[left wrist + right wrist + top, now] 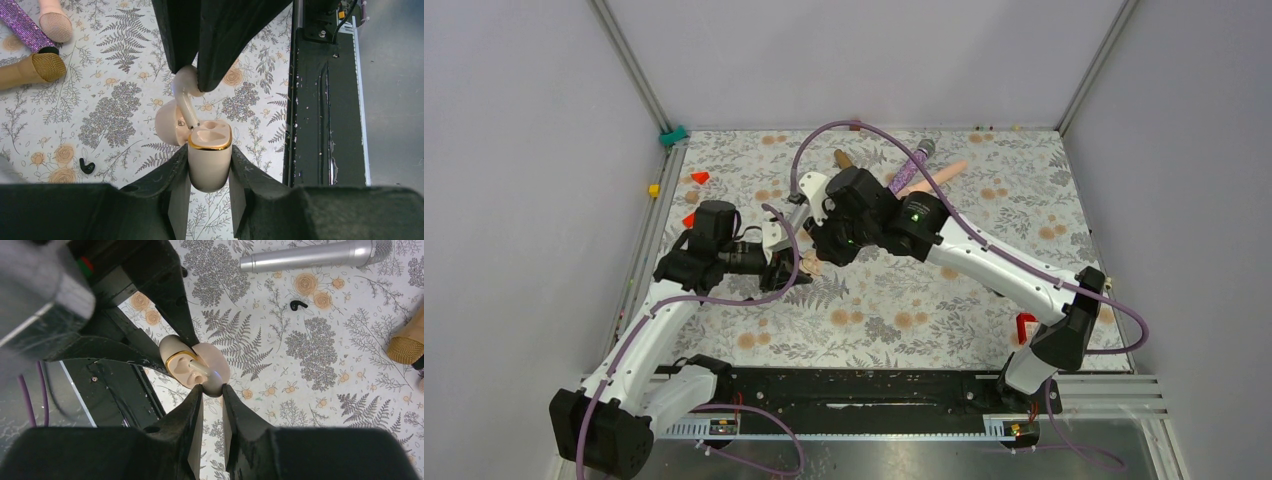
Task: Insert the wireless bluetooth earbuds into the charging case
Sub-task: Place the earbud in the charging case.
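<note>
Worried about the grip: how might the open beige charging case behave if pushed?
Probably slippery: the charging case looks smooth and rounded in the left hand. Its lid stands open, so a nudge may swing it. Likely rigid: hard-looking shell.

In the top view, the white-and-black left arm reaches toward 1 o'clock and the right arm toward 10 o'clock. The left gripper clamps a beige gold-rimmed charging case. The right gripper pinches a beige stemmed earbud.
</note>
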`<action>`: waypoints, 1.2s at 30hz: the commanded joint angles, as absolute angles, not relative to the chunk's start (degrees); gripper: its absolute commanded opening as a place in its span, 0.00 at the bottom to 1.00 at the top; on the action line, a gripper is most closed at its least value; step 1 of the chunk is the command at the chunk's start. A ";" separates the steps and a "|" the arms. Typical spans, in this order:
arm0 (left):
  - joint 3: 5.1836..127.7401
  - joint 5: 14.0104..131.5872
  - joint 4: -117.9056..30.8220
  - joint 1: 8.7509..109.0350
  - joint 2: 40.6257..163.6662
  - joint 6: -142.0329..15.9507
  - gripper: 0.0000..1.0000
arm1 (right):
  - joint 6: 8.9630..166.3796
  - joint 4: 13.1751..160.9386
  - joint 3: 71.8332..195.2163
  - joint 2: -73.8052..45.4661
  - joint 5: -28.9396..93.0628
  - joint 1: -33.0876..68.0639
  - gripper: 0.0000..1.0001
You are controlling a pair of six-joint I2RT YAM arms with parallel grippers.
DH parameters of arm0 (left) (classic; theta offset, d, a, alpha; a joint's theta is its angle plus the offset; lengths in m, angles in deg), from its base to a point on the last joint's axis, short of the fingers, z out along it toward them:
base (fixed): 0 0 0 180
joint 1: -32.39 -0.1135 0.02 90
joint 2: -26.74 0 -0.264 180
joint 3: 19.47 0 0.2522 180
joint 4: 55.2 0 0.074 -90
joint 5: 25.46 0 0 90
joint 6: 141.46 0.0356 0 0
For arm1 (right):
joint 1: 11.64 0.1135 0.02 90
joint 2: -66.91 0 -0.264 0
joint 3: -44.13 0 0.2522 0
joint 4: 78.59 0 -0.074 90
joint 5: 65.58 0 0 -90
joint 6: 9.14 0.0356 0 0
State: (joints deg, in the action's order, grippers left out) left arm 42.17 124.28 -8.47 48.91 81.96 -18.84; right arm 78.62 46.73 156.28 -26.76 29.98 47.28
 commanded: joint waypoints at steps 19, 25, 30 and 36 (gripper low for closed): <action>43.52 124.81 -12.20 49.18 80.79 -20.33 0.00 | 78.17 45.58 159.05 -26.67 22.76 50.96 0.15; 43.51 124.44 -12.33 49.12 81.02 -20.48 0.00 | 78.05 45.50 158.35 -26.37 23.25 50.94 0.15; 43.40 123.90 -12.74 49.11 81.28 -20.78 0.00 | 78.13 45.52 157.65 -25.96 24.21 51.05 0.15; 43.42 123.28 -13.10 49.10 81.63 -21.14 0.00 | 78.20 45.51 157.47 -25.33 24.24 51.12 0.15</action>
